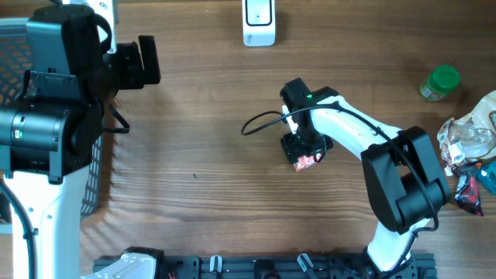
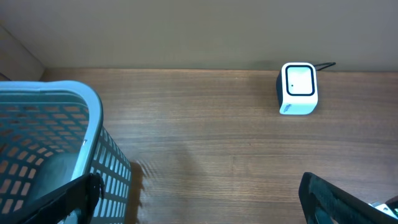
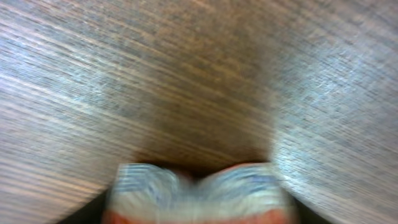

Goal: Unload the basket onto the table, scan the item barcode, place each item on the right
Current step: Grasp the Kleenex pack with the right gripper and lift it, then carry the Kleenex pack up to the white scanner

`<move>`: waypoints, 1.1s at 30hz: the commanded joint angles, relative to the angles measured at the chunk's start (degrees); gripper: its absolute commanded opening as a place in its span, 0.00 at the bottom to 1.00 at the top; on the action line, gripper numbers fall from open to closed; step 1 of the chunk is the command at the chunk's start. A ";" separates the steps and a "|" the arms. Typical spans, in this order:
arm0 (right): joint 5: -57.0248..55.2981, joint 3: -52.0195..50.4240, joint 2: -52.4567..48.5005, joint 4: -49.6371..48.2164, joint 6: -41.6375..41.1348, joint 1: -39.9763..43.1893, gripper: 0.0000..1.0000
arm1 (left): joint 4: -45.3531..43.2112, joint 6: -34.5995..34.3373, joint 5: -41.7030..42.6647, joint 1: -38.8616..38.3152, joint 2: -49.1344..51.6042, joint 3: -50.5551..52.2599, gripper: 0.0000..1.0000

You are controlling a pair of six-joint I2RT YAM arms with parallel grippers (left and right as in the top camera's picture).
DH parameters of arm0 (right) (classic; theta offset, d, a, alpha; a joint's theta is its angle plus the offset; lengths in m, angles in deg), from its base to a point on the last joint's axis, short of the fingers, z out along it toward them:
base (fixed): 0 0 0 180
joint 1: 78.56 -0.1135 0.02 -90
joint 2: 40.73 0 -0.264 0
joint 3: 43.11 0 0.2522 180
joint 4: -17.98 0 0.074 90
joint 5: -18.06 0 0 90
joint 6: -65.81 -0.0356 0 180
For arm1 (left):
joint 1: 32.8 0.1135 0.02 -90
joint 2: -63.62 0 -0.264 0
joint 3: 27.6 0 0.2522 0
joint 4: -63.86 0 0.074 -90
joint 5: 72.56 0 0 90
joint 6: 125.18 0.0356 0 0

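Two arms work at one wooden table (image 1: 201,139): the left arm (image 1: 46,116) and the right arm (image 1: 403,178). Each carries one gripper, so there are two, the left gripper (image 1: 149,60) and the right gripper (image 1: 304,155). One small red-and-white packet (image 1: 308,162) is held in the right gripper. One white scanner (image 1: 259,23) sits beyond that gripper, near the far edge. One mesh basket (image 1: 94,178) stands well off to its left. To its right are one green-lidded jar (image 1: 440,83), one clear crinkled bag (image 1: 469,136), one dark red packet (image 1: 467,194) and one blue item (image 1: 488,177), only partly in view.
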 commanded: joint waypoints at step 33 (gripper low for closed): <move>80.06 -2.40 -3.96 -25.07 -66.99 -0.42 0.64 | 2.43 -2.32 2.91 -0.11 0.79 -0.22 1.00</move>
